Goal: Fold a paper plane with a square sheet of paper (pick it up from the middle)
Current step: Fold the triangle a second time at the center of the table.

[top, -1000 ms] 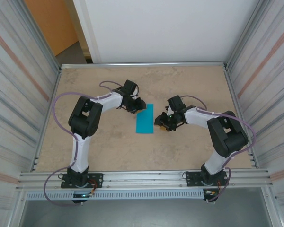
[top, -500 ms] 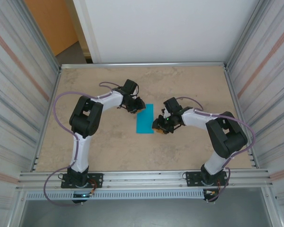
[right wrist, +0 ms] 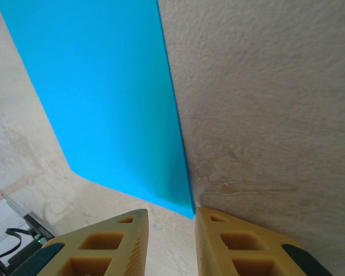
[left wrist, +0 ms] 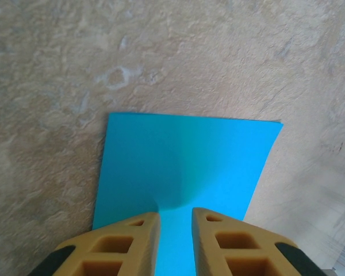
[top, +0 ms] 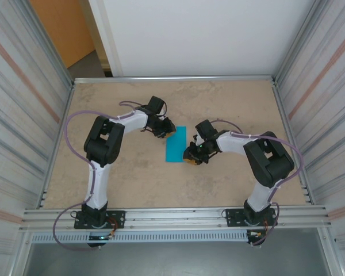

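The square sheet of paper (top: 176, 144) lies flat on the table as a narrow teal-blue rectangle. My left gripper (top: 168, 131) is at its far left corner. In the left wrist view the yellow fingers (left wrist: 132, 236) stand over the paper, a narrow gap between them and blue paper showing in the gap (left wrist: 175, 213). My right gripper (top: 190, 158) is at the paper's near right corner. There the paper (right wrist: 103, 98) ends in a corner beside the right fingertip (right wrist: 210, 221), and the jaws (right wrist: 171, 211) are slightly apart over bare table.
The beige stone-patterned table (top: 132, 178) has corrugated metal walls on the left (top: 23, 115) and right (top: 328, 103). An aluminium rail (top: 172, 217) runs along the near edge by the arm bases. A white panel (top: 195, 34) closes the back.
The right gripper has slid left and nearer, up to the paper's near right corner. Both pairs of jaws have narrowed. The left gripper has hardly shifted.
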Motion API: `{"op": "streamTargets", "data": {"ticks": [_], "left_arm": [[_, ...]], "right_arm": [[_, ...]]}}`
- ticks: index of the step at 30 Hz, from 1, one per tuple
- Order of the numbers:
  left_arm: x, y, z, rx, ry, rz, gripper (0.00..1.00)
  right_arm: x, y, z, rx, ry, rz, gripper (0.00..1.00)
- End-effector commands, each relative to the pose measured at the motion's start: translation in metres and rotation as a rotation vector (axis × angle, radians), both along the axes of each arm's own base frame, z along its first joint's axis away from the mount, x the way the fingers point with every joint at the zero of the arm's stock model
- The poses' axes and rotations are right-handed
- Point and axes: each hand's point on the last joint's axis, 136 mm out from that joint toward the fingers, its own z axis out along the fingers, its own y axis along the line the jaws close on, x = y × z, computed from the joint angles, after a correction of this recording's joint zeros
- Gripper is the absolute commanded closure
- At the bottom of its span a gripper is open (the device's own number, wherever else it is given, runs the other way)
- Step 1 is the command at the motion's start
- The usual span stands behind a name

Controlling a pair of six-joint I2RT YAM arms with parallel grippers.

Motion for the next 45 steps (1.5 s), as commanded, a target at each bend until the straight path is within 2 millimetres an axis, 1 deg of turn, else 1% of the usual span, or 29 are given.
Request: {"op": "streamTargets", "data": {"ticks": [1, 8, 14, 21, 26, 31, 45], "left_arm": [[-0.032, 0.032, -0.059, 0.149, 0.171, 0.035, 0.75], [-0.032, 0.03, -0.06, 0.143, 0.174, 0.029, 0.76], [-0.033, 0.031, -0.06, 0.149, 0.171, 0.025, 0.76], [-0.033, 0.031, -0.063, 0.144, 0.18, 0.027, 0.76], [-0.034, 0.028, -0.065, 0.129, 0.187, 0.023, 0.76], [-0.035, 0.028, -0.066, 0.123, 0.194, 0.022, 0.76], [-0.034, 0.027, -0.067, 0.113, 0.194, 0.014, 0.76]], "right_arm": [[0.0, 0.007, 0.001, 0.018, 0.014, 0.022, 0.72], [-0.001, 0.009, -0.002, 0.019, 0.026, 0.023, 0.73], [0.0, -0.005, 0.002, -0.043, 0.002, -0.012, 0.73], [-0.004, -0.006, -0.002, -0.046, 0.02, -0.021, 0.72], [-0.004, 0.0, -0.001, -0.025, 0.019, -0.005, 0.7], [-0.003, 0.009, -0.001, 0.011, 0.024, 0.017, 0.72], [0.006, 0.009, 0.011, 0.04, -0.038, 0.002, 0.78]]}}
